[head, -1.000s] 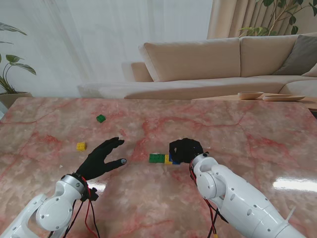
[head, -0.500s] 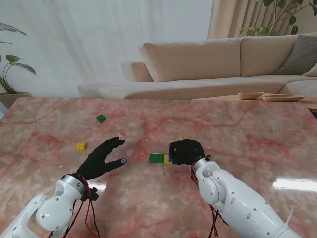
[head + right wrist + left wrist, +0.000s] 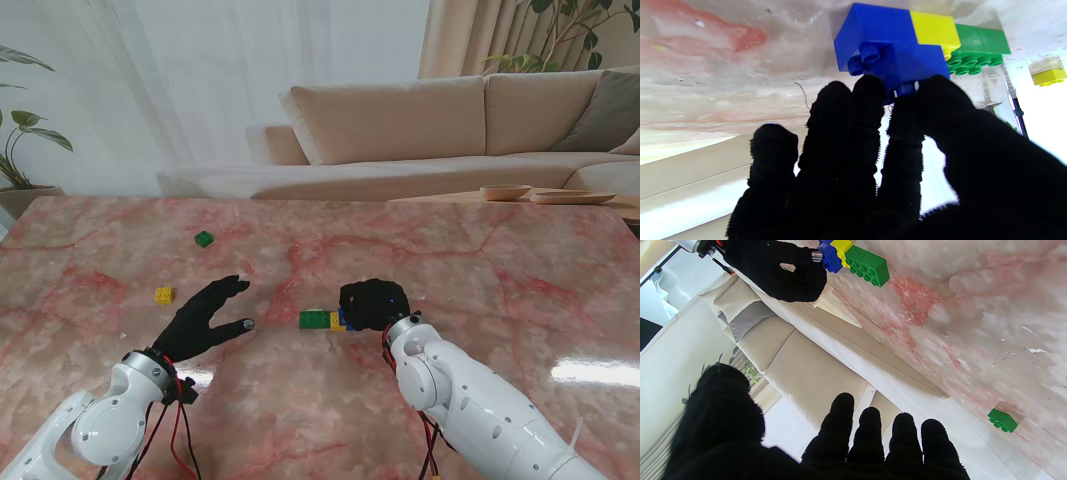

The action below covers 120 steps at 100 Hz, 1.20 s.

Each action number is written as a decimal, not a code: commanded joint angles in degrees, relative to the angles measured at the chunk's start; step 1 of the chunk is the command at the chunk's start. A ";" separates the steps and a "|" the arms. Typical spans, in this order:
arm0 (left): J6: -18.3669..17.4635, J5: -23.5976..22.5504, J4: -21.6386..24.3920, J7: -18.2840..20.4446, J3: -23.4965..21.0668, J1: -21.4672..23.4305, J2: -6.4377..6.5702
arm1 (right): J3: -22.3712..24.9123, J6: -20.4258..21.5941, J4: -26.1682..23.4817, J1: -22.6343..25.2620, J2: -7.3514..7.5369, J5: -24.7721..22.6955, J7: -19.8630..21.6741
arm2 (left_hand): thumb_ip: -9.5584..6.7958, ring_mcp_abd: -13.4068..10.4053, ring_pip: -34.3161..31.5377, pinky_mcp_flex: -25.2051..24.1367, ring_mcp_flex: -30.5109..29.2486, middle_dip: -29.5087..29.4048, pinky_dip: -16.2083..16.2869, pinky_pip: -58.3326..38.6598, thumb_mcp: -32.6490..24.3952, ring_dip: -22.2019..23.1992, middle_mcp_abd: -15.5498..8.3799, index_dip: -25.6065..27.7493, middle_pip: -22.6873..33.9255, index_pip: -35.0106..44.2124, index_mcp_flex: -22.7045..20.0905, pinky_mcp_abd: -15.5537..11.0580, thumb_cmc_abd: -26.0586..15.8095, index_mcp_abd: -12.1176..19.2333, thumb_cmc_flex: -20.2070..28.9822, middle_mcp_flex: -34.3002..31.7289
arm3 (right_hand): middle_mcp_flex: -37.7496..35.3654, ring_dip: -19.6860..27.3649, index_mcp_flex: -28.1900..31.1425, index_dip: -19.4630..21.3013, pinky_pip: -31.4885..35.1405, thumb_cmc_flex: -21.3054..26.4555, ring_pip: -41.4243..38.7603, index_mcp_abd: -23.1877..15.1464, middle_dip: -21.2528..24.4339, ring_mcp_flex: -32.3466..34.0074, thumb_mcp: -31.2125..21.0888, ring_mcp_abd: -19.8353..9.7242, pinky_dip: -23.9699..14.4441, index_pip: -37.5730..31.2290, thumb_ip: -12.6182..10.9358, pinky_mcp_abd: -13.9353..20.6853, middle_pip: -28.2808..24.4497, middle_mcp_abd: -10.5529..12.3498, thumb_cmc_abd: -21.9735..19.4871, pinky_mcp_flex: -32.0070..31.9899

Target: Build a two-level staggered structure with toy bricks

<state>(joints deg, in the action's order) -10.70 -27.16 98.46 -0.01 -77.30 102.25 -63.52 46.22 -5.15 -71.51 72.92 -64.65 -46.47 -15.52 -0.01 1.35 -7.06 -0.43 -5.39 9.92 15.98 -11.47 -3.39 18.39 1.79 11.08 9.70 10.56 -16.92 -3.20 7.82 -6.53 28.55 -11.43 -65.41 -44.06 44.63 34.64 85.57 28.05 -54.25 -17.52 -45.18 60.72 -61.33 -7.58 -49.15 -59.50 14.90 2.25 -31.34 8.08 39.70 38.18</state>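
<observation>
While the right hand (image 3: 893, 160) pinches the upper blue brick (image 3: 910, 65), press it squarely onto the brick row (image 3: 322, 320), left hand (image 3: 205, 318) spread.

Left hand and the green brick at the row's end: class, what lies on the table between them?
Nothing: in the stand view, only bare marble separates the left hand from the green brick.
</observation>
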 commanded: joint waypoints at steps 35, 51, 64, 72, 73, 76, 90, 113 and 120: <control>0.19 -0.03 0.55 0.34 -0.35 0.82 0.07 | -0.38 -0.02 2.72 1.17 -0.75 -0.04 -1.90 | -0.74 -2.93 1.61 -0.46 0.37 0.59 0.18 0.84 -0.61 -0.84 -0.87 0.25 0.78 0.15 -1.13 -1.72 -1.60 0.95 0.35 0.44 | 4.21 -0.41 -2.90 -6.90 -1.71 -1.68 1.58 5.34 2.26 -3.49 0.58 -2.54 -1.67 13.61 0.29 1.54 2.86 1.07 -2.33 -2.12; 0.27 0.00 0.62 0.25 -0.36 0.90 0.04 | 1.16 0.01 1.25 2.32 -1.26 0.19 -4.20 | -0.73 -2.89 1.60 -0.38 0.38 0.61 0.29 0.55 -0.60 -0.84 -0.87 0.25 0.80 0.15 -1.14 -1.66 -1.56 0.93 0.29 0.44 | 4.78 -0.51 -3.06 -6.27 -1.89 -2.40 1.42 5.58 2.37 -3.77 1.34 -2.78 -1.86 14.37 0.13 1.95 2.34 1.10 -3.12 -2.35; 0.26 0.03 0.71 0.29 -0.41 0.96 0.05 | 2.72 -0.53 -1.35 3.87 -1.48 0.13 -5.41 | -0.73 -2.91 1.59 -0.30 0.35 0.61 0.39 0.24 -0.64 -0.83 -0.87 0.25 0.81 0.18 -1.17 -1.67 -1.56 0.86 0.34 0.43 | 4.86 -0.58 -2.72 -5.63 -1.72 -2.62 1.21 5.37 2.66 -3.80 2.27 -2.76 -2.08 14.62 0.00 2.19 1.83 1.17 -3.53 -2.23; 0.22 -0.04 0.78 0.32 -0.52 1.00 0.06 | 3.78 -0.66 -3.35 5.02 -1.39 -0.25 -5.39 | -0.72 -2.94 1.60 -0.37 0.42 0.62 0.37 0.15 -0.64 -0.84 -0.90 0.24 0.83 0.16 -1.12 -1.71 -1.61 0.86 0.29 0.44 | 4.67 -0.69 -2.51 -5.30 -1.52 -2.57 0.91 5.18 2.78 -3.70 3.04 -2.76 -2.18 14.54 -0.10 2.34 1.39 1.23 -3.72 -2.19; 0.21 -0.04 0.79 0.31 -0.53 1.01 0.06 | 3.92 -0.67 -3.62 5.17 -1.36 -0.31 -5.33 | -0.72 -2.94 1.59 -0.37 0.41 0.62 0.37 0.14 -0.62 -0.84 -0.89 0.24 0.83 0.16 -1.12 -1.70 -1.56 0.85 0.28 0.44 | 4.68 -0.70 -2.52 -5.28 -1.50 -2.57 0.88 5.17 2.81 -3.71 3.11 -2.73 -2.19 14.56 -0.13 2.35 1.36 1.22 -3.75 -2.20; 0.20 -0.05 0.82 0.26 -0.58 1.05 0.04 | 4.29 -0.66 -4.29 5.57 -1.25 -0.58 -5.17 | -0.72 -2.87 1.59 -0.38 0.41 0.63 0.35 0.12 -0.64 -0.84 -0.88 0.25 0.84 0.18 -1.16 -1.67 -1.49 0.90 0.31 0.43 | 4.70 -0.72 -2.50 -5.25 -1.46 -2.51 0.84 5.17 2.85 -3.74 3.25 -2.72 -2.21 14.59 -0.19 2.36 1.29 1.27 -3.75 -2.23; 0.29 -0.17 0.95 0.06 -0.73 1.21 0.01 | 5.87 -0.30 -6.53 7.15 -1.00 -1.45 -5.25 | -0.72 -2.89 1.58 -0.39 0.39 0.66 0.28 0.01 -0.67 -0.85 -0.92 0.24 0.90 0.19 -1.17 -1.67 -1.53 0.93 0.29 0.41 | 6.27 -0.57 -3.01 -3.86 -2.55 -2.71 1.58 5.46 3.35 -5.25 5.19 -2.82 -1.96 16.27 -1.12 2.31 0.75 1.55 -4.73 -3.38; 0.54 -0.21 1.26 0.37 -0.95 1.35 0.06 | 7.69 -0.29 -8.40 7.96 0.60 -4.89 -0.69 | -0.71 -2.96 1.57 -0.44 0.34 0.62 0.16 -0.03 -0.70 -0.86 -0.89 0.24 0.81 0.20 -1.16 -1.61 -1.49 0.89 0.32 0.44 | 31.89 0.82 -16.33 1.67 -14.23 -6.67 9.14 13.83 9.66 -26.93 23.04 -2.08 -4.01 40.75 -9.45 3.44 4.35 -0.46 -8.24 -17.68; 0.59 -0.28 1.37 0.38 -1.08 1.33 0.07 | 7.62 -0.05 -7.71 7.33 1.05 -5.54 1.05 | -0.70 -2.95 1.58 -0.46 0.39 0.62 0.14 -0.03 -0.68 -0.87 -0.88 0.23 0.82 0.17 -1.11 -1.61 -1.50 0.91 0.26 0.43 | 40.06 1.57 -20.86 0.48 -17.88 -8.22 10.34 16.27 10.08 -34.21 25.85 -1.60 -4.04 44.17 -10.76 3.89 5.05 -1.78 -6.39 -22.24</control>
<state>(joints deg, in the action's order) -10.39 -27.22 99.52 0.35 -78.31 103.19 -63.51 53.88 -5.35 -80.35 80.61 -64.39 -52.40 -15.42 -0.01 1.35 -7.06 -0.43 -5.39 9.92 15.98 -11.47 -3.39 18.39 1.79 11.08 9.70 10.57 -16.92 -3.20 7.82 -6.53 28.55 -11.43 -31.50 -43.89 27.68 36.07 70.20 22.97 -44.99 -3.42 -36.00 31.69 -38.17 -8.68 -51.36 -17.83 7.61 4.20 -27.41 7.72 32.16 19.27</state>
